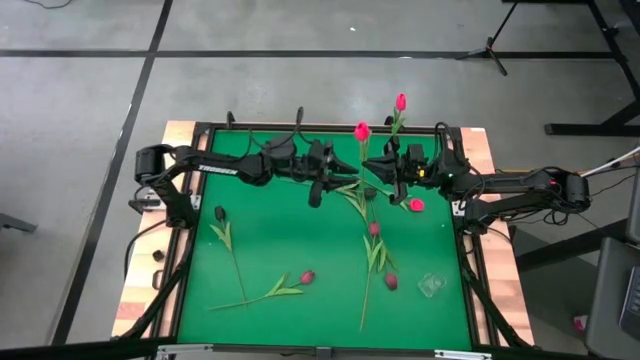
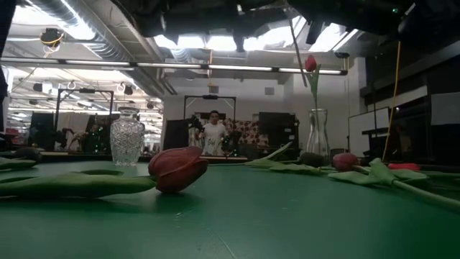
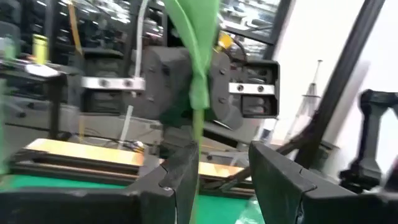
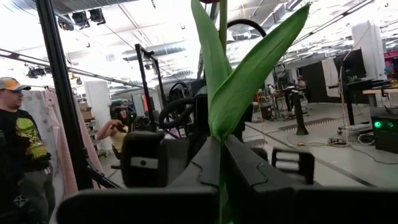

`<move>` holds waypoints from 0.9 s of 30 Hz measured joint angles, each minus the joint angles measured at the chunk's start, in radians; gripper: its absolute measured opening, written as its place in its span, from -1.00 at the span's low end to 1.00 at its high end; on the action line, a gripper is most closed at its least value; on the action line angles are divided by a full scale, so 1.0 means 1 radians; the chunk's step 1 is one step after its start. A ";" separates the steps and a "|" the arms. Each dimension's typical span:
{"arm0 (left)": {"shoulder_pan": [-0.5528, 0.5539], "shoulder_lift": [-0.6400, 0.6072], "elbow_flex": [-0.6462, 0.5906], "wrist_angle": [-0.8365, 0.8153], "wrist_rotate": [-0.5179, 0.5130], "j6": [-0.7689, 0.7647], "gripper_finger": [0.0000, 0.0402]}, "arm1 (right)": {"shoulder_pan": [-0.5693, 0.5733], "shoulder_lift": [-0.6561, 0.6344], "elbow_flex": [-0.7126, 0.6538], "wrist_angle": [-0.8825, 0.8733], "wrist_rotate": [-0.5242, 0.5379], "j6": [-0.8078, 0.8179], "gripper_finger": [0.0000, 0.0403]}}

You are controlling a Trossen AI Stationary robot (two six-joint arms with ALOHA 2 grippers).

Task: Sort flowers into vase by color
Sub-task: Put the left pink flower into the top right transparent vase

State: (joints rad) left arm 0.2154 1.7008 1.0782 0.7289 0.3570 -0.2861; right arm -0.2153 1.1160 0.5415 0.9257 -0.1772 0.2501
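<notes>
1. Nearest the low camera, a dark red tulip head (image 2: pixel 177 168) lies on its side on the green table (image 1: pixel 300 240), its leaf stretching away beside it.
2. Readable writing: white lettering shows on the left arm in the high view, reading TROSSEN. No other label can be made out.
3. Surface: the green mat sits in a dark frame with a wooden border (image 1: pixel 135 290). The floor around it is grey with dark lines.
4. Room: the low view shows a hall with ceiling ducts, strip lights and a person (image 2: pixel 213 134) standing far behind the table. The right wrist view shows another person in a cap and dark shirt (image 4: pixel 18 143).
5. Vases: a cut-glass vase (image 2: pixel 127 139) stands at the far side of the table; a tall slim vase (image 2: pixel 318 133) holds one pink tulip (image 2: pixel 310 63) upright.
6. Right gripper (image 1: pixel 378 165): fingers are clamped together on a tulip stem (image 4: pixel 222 168), held above the table's far middle; its leaves rise straight up from the fingers.
7. Left gripper (image 1: pixel 338 168): fingers stand apart, one on each side of the same stem (image 3: pixel 198 134); contact cannot be told.
8. Loose flowers (image 1: pixel 375 250) lie scattered across the mat, one near the left edge (image 1: pixel 219 213), one near the front (image 1: pixel 306 277).
</notes>
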 joint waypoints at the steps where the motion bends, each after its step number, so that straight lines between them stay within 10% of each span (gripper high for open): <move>1: 0.000 0.014 0.015 -0.003 0.010 -0.001 -0.32 | 0.000 0.000 0.000 0.000 -0.002 0.002 -0.96; 27: 0.011 0.044 0.119 -0.223 0.021 0.033 -0.32 | -0.001 0.000 0.000 -0.020 -0.025 0.006 -0.96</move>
State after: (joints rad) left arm 0.2264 1.7443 1.1976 0.5060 0.3779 -0.2531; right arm -0.2165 1.1156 0.5415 0.9056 -0.2020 0.2565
